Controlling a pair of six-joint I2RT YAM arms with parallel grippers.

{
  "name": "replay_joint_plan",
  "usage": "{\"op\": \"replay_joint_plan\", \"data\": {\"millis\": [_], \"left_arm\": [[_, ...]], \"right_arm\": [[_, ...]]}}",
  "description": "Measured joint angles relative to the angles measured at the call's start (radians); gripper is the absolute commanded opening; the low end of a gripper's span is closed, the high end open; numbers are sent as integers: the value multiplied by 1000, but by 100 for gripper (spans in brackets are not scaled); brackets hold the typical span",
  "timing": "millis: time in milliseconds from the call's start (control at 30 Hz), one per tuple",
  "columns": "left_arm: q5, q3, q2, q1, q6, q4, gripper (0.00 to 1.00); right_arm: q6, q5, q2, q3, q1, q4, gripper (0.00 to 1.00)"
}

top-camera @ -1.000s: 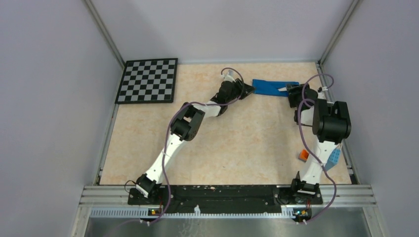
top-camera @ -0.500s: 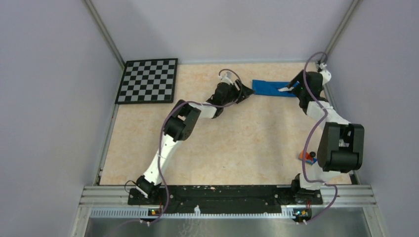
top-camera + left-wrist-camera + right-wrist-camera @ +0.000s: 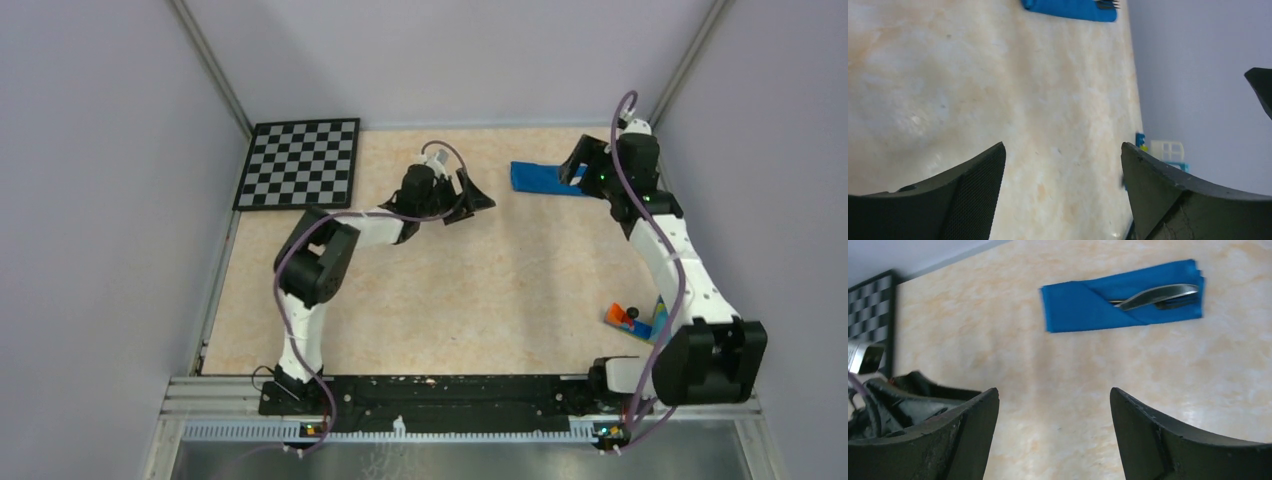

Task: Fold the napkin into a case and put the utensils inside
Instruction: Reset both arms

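Observation:
The napkin (image 3: 540, 179) lies folded as a narrow blue case (image 3: 1120, 302) at the far right of the table. The utensils sit in it: a pale knife (image 3: 1160, 293) and a dark fork (image 3: 1182, 301) stick out of the fold. In the left wrist view the case (image 3: 1068, 9) is far off, with fork tines (image 3: 1108, 4) at its end. My left gripper (image 3: 474, 196) is open, empty and apart from the case, to its left; bare table shows between its fingers (image 3: 1063, 146). The right gripper (image 3: 579, 163) hangs open above the case's right end, nothing in it (image 3: 1054, 390).
A black-and-white checkerboard (image 3: 300, 163) lies at the far left corner. Small coloured toy pieces (image 3: 634, 319) sit by the right edge near the right arm's base. Grey walls close in the table on three sides. The left arm's wrist (image 3: 878, 390) shows in the right wrist view.
Both grippers have opened and drawn away from the case. The left one moved back to the left. The right one rose.

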Motion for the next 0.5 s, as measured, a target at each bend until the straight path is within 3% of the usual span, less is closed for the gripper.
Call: {"op": "replay_joint_plan", "data": {"millis": [300,500], "left_arm": [[35,-48,-696,5,291,-407,93],[-40,-24,-1102,5,404,-590,99]], "right_arm": [[-9,-270,-370,108,117,-211,81],[-18,-321,-520,307,117,-328,82]]}}
